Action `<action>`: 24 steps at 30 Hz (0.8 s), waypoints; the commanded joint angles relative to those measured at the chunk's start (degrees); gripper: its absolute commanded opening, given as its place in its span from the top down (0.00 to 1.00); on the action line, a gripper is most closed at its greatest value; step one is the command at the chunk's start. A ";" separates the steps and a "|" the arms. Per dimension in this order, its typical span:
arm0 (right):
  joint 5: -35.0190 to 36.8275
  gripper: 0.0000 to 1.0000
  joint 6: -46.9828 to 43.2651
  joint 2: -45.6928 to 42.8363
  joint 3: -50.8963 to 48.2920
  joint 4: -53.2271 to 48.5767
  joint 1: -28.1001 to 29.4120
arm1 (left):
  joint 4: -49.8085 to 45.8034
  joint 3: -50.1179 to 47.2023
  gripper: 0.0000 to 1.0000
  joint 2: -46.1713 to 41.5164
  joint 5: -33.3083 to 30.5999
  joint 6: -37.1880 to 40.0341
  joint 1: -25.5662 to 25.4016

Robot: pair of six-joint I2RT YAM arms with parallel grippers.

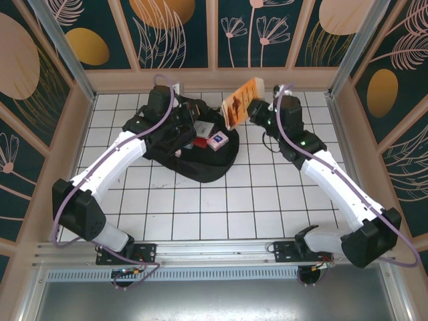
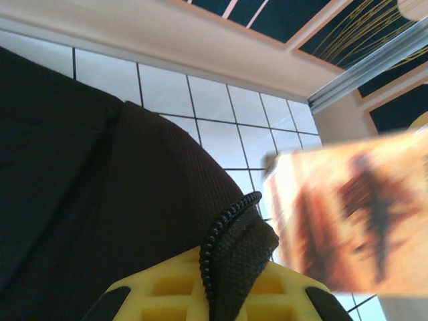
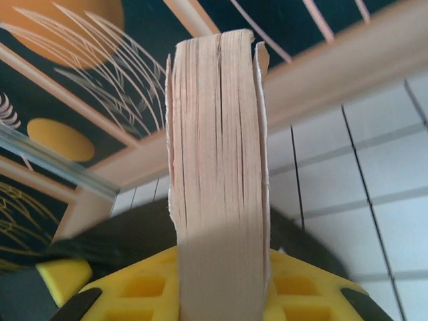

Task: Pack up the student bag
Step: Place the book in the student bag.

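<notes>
- On the white tiled table (image 1: 200,207), toward the far side, lies the big black bag (image 1: 200,167). It has one edge held up and its top is open.
- Inside the opening sits a small box (image 1: 215,141) with white, blue and red on it. Just beside it is a pale flat thing (image 1: 202,127), too small to tell what it is.
- The left gripper (image 1: 182,132) is up at the left side of the opening. In the left wrist view its jaws are squeezed tight on a thick black edge of the bag (image 2: 234,254). It may be a strap or a zip edge; the view is too close to be sure.
- The right gripper (image 1: 253,110) is up in the air by the far right side of the bag. Its jaws are closed partway on a book (image 1: 241,102) and grip it.
- The book has an orange and brown cover. It is tilted and hangs over the far right edge of the bag.
- In the right wrist view the book (image 3: 217,167) stands straight up between the yellow fingers (image 3: 134,287), with its page edges facing the camera.
- In the left wrist view the book (image 2: 348,214) looks blurry, to the right of the bag.
</notes>
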 commanded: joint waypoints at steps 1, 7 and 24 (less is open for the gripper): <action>-5.11 1.00 11.03 -3.84 -3.52 1.12 -0.12 | 0.80 5.52 1.00 -2.23 -1.26 1.41 -0.40; -7.64 1.00 20.50 -11.26 -13.13 7.22 0.06 | 0.27 6.63 1.00 -1.98 -0.22 1.03 -0.42; 6.29 1.00 31.55 2.24 -14.38 21.36 8.34 | -0.19 9.68 1.00 0.15 0.93 -1.51 -0.41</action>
